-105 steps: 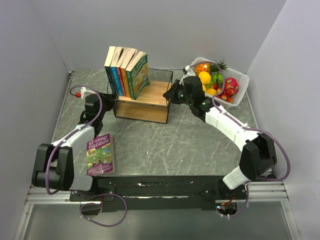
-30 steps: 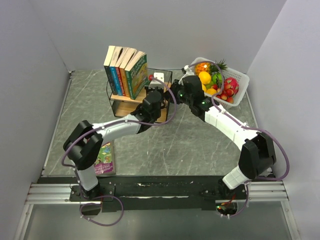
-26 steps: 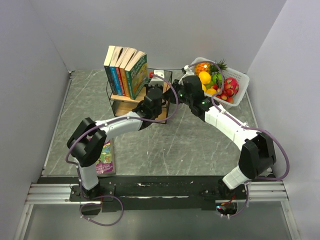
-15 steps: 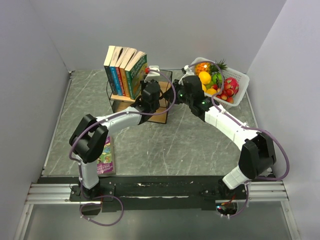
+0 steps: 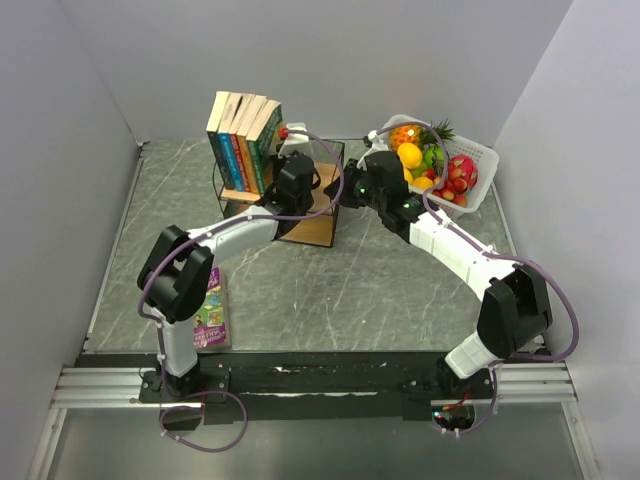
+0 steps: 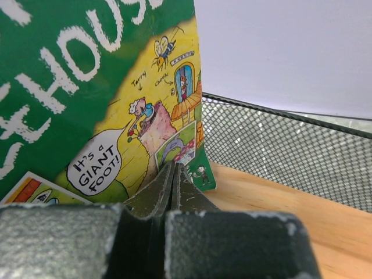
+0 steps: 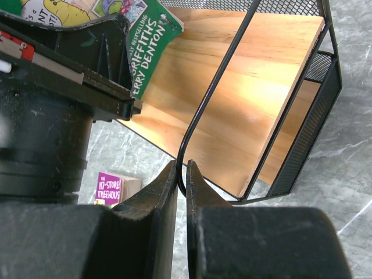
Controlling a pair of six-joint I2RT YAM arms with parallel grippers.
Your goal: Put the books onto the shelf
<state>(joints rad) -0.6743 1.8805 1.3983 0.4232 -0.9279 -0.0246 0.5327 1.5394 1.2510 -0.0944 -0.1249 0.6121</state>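
Several books (image 5: 238, 130) stand in a row at the left end of the shelf (image 5: 318, 222), the green one (image 5: 268, 138) outermost. My left gripper (image 5: 278, 175) is shut and empty. In the left wrist view its tips (image 6: 174, 167) press against the green cover (image 6: 110, 87) low down, just above the wooden board (image 6: 279, 203). My right gripper (image 5: 344, 190) is shut on the shelf's black wire frame (image 7: 200, 110), the wire pinched between the fingertips (image 7: 181, 170). One purple book (image 5: 212, 310) lies flat on the table, partly under the left arm, also seen as the purple book (image 7: 110, 189).
A white basket (image 5: 478, 185) of fruit stands to the right of the shelf, behind the right arm. The shelf has black mesh ends (image 6: 279, 145). Grey walls close in on three sides of the marbled table (image 5: 380, 290).
The left arm has swung from the table's left side over the shelf. Its shut gripper has pushed the leaning green book upright against the others. The right gripper stays on the frame.
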